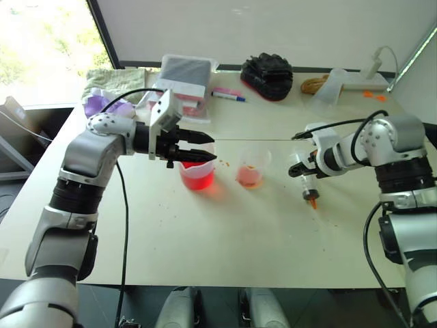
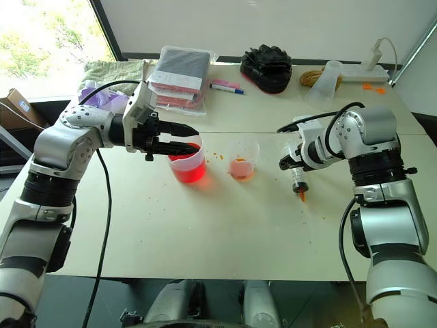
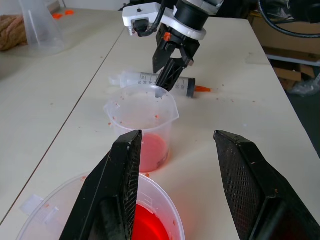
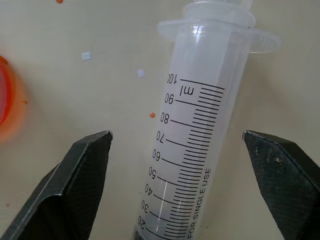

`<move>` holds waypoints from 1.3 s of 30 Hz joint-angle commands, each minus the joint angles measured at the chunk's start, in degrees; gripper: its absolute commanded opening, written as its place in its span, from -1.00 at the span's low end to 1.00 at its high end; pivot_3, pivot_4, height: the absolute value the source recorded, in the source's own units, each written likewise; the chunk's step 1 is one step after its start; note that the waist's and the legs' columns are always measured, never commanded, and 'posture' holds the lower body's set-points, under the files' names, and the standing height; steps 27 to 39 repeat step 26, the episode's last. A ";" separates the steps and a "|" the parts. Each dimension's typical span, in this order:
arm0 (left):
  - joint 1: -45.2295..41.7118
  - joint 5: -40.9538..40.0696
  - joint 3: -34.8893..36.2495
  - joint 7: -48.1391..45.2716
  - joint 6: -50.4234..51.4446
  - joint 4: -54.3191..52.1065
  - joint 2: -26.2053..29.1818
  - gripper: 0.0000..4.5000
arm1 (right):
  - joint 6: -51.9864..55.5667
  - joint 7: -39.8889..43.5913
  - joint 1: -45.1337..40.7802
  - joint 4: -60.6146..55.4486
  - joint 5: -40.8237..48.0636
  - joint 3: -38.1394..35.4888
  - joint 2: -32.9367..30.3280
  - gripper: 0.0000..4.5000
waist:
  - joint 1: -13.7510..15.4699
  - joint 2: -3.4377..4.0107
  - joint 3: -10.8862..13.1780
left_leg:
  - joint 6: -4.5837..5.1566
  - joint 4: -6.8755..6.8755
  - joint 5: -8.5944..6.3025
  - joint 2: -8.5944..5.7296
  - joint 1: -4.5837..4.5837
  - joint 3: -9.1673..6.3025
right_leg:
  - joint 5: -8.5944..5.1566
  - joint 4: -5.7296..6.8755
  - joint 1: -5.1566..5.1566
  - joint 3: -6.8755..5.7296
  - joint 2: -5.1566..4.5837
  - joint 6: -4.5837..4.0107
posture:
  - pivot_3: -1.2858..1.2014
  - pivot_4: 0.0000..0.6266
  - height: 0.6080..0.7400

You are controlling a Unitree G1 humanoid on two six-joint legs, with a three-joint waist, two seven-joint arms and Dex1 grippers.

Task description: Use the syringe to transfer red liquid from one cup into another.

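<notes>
Overhead, a pale cream surface (image 1: pixel 225 239) runs from a bright window on the left to a white wall behind, speckled with small orange-red spots around its middle. Along the far edge, left to right, lie a greenish towel (image 1: pixel 113 78), a bagged stack of flat packs (image 1: pixel 186 75), a marker pen (image 1: pixel 229 96), a black bundle (image 1: pixel 268 74), an upturned clear cup (image 1: pixel 328 87) and a white power strip (image 1: pixel 365 85).

On the left, the left gripper (image 1: pixel 205 148) reaches across level, its jaws apart and straddling the rim of the wider spouted cup (image 1: pixel 198 172), which holds deep red liquid (image 1: pixel 198 181); whether they touch the rim I cannot tell. Just beside it to the right stands the smaller cup (image 1: pixel 252 167) with a shallow orange-red pool in its bottom.

Further right, well apart from both cups, the syringe (image 1: pixel 306 183) lies flat on the surface, its orange tip toward the near edge. The right gripper (image 4: pixel 177 150) hangs over its barrel with jaws spread wide, one on each side, not clamped.

The near half of the surface is bare, and so is the stretch between the smaller cup and the syringe.
</notes>
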 commanded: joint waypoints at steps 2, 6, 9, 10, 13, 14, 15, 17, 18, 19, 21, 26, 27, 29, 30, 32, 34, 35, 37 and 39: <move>-0.21 -2.53 2.46 -0.48 1.94 -3.18 1.09 0.07 | 0.38 1.03 -0.33 -7.38 0.84 -0.73 -3.68 0.98 | 0.03 0.01 0.01 | 0.00 0.00 0.00 0.00 -0.02 0.00 | 0.00 0.00 -0.01 0.00 0.00 0.00 | 0.03 -0.52 1.00; 1.22 -3.80 3.02 -1.40 2.82 -5.19 2.59 0.07 | 0.38 6.36 2.31 -17.71 4.86 -1.72 -10.25 0.98 | 0.11 0.01 0.01 | 0.01 -0.01 -0.01 0.00 -0.03 -0.02 | 0.00 -0.04 -0.02 0.00 0.00 0.00 | 0.03 -0.52 1.00; 2.24 -4.57 3.85 -1.57 3.64 -5.71 4.10 0.07 | 0.11 13.17 4.40 -26.90 7.14 -1.77 -16.43 0.98 | 0.09 0.01 0.01 | 0.02 -0.01 -0.02 0.00 -0.02 -0.02 | 0.00 -0.06 -0.01 0.00 -0.01 0.00 | 0.03 -0.52 1.00; 2.68 -4.75 4.25 -1.84 3.80 -5.85 4.76 0.07 | -0.58 16.33 5.32 -30.39 7.84 -1.98 -19.22 0.98 | 0.10 0.01 0.01 | 0.02 -0.01 -0.02 0.01 -0.02 -0.02 | 0.00 -0.06 -0.01 -0.01 -0.01 0.00 | 0.03 -0.52 1.00; 3.69 -5.24 5.18 -2.34 4.56 -6.31 6.94 0.07 | -4.06 25.94 8.56 -38.26 10.32 -4.92 -26.70 0.98 | 0.10 0.02 0.02 | 0.04 -0.02 -0.03 0.01 -0.02 -0.05 | 0.00 -0.09 -0.02 -0.01 0.01 0.00 | 0.03 -0.52 1.00; 4.00 -5.72 5.67 -2.34 5.01 -6.57 7.51 0.07 | -6.19 29.60 10.27 -40.97 11.18 -6.79 -29.18 0.98 | 0.08 0.01 0.02 | 0.04 -0.02 -0.03 0.01 -0.02 -0.05 | 0.00 -0.10 -0.01 -0.01 0.01 0.00 | 0.03 -0.52 1.00; 4.25 -5.96 6.00 -2.29 5.43 -6.81 8.06 0.07 | -8.80 32.84 12.57 -43.67 11.26 -8.50 -31.71 0.98 | 0.09 0.01 0.02 | 0.05 -0.02 -0.04 0.01 -0.01 -0.05 | 0.00 -0.13 0.00 -0.01 0.01 0.00 | 0.03 -0.52 1.00; 5.12 -6.20 6.81 -2.19 5.87 -7.47 9.38 0.07 | -13.12 39.48 19.33 -48.32 11.63 -13.91 -36.37 0.98 | 0.15 -0.01 0.03 | 0.05 -0.02 -0.04 0.02 -0.01 -0.06 | 0.00 -0.13 0.01 -0.02 0.00 0.00 | 0.03 -0.52 1.00; 5.64 -6.41 7.35 -2.07 6.15 -7.81 10.14 0.07 | -15.45 42.50 23.55 -50.34 11.09 -17.44 -37.95 0.98 | 0.17 -0.02 0.03 | 0.05 -0.02 -0.04 0.03 -0.01 -0.07 | -0.01 -0.14 0.01 -0.03 0.00 0.00 | 0.03 -0.52 1.00; 6.21 -6.76 8.00 -2.20 6.31 -8.17 10.96 0.07 | -17.44 45.30 27.84 -52.10 10.39 -21.17 -38.92 0.98 | 0.18 -0.02 0.03 | 0.05 -0.01 -0.04 0.03 0.00 -0.07 | -0.01 -0.14 0.03 -0.03 0.00 0.01 | 0.03 -0.52 1.00; 7.03 -7.18 9.35 -1.89 6.82 -8.36 12.35 0.07 | -20.79 49.31 35.07 -54.61 8.58 -27.91 -39.05 0.98 | 0.18 -0.04 0.05 | 0.05 -0.01 -0.04 0.03 0.04 -0.06 | -0.01 -0.19 0.12 -0.03 -0.02 0.01 | 0.03 -0.52 1.00; 8.88 -7.44 11.23 -1.64 6.69 -8.79 14.69 0.07 | -26.69 50.91 41.89 -55.96 6.03 -34.53 -36.13 0.98 | 0.11 -0.03 0.05 | 0.04 0.03 -0.04 0.03 0.13 -0.03 | 0.00 -0.13 0.17 -0.03 -0.05 0.01 | 0.03 -0.52 1.00; 8.88 -7.44 11.23 -1.64 6.69 -8.79 14.69 0.07 | -26.69 50.91 41.89 -55.96 6.03 -34.53 -36.13 0.98 | 0.11 -0.03 0.05 | 0.04 0.03 -0.04 0.03 0.13 -0.03 | 0.00 -0.13 0.17 -0.03 -0.05 0.01 | 0.03 -0.52 1.00; 8.88 -7.44 11.23 -1.64 6.69 -8.79 14.69 0.07 | -26.69 50.91 41.89 -55.96 6.03 -34.53 -36.13 0.98 | 0.11 -0.03 0.05 | 0.04 0.03 -0.04 0.03 0.13 -0.03 | 0.00 -0.13 0.17 -0.03 -0.05 0.01 | 0.03 -0.52 1.00; 8.88 -7.44 11.23 -1.64 6.69 -8.79 14.69 0.07 | -26.69 50.91 41.89 -55.96 6.03 -34.53 -36.13 0.98 | 0.11 -0.03 0.05 | 0.04 0.03 -0.04 0.03 0.13 -0.03 | 0.00 -0.13 0.17 -0.03 -0.05 0.01 | 0.03 -0.52 1.00; 8.88 -7.44 11.23 -1.64 6.69 -8.79 14.69 0.07 | -26.69 50.91 41.89 -55.96 6.03 -34.53 -36.13 0.98 | 0.11 -0.03 0.05 | 0.04 0.03 -0.04 0.03 0.13 -0.03 | 0.00 -0.13 0.17 -0.03 -0.05 0.01 | 0.03 -0.52 1.00; 8.88 -7.44 11.23 -1.64 6.69 -8.79 14.69 0.07 | -26.69 50.91 41.89 -55.96 6.03 -34.53 -36.13 0.98 | 0.11 -0.03 0.05 | 0.04 0.03 -0.04 0.03 0.13 -0.03 | 0.00 -0.13 0.17 -0.03 -0.05 0.01 | 0.03 -0.52 1.00; 8.88 -7.44 11.23 -1.64 6.69 -8.79 14.69 0.07 | -26.69 50.91 41.89 -55.96 6.03 -34.53 -36.13 0.98 | 0.11 -0.03 0.05 | 0.04 0.03 -0.04 0.03 0.13 -0.03 | 0.00 -0.13 0.17 -0.03 -0.05 0.01 | 0.03 -0.52 1.00; 8.88 -7.44 11.23 -1.64 6.69 -8.79 14.69 0.07 | -26.69 50.91 41.89 -55.96 6.03 -34.53 -36.13 0.98 | 0.11 -0.03 0.05 | 0.04 0.03 -0.04 0.03 0.13 -0.03 | 0.00 -0.13 0.17 -0.03 -0.05 0.01 | 0.03 -0.52 1.00; 8.88 -7.44 11.23 -1.64 6.69 -8.79 14.69 0.07 | -26.69 50.91 41.89 -55.96 6.03 -34.53 -36.13 0.98 | 0.11 -0.03 0.05 | 0.04 0.03 -0.04 0.03 0.13 -0.03 | 0.00 -0.13 0.17 -0.03 -0.05 0.01 | 0.03 -0.52 1.00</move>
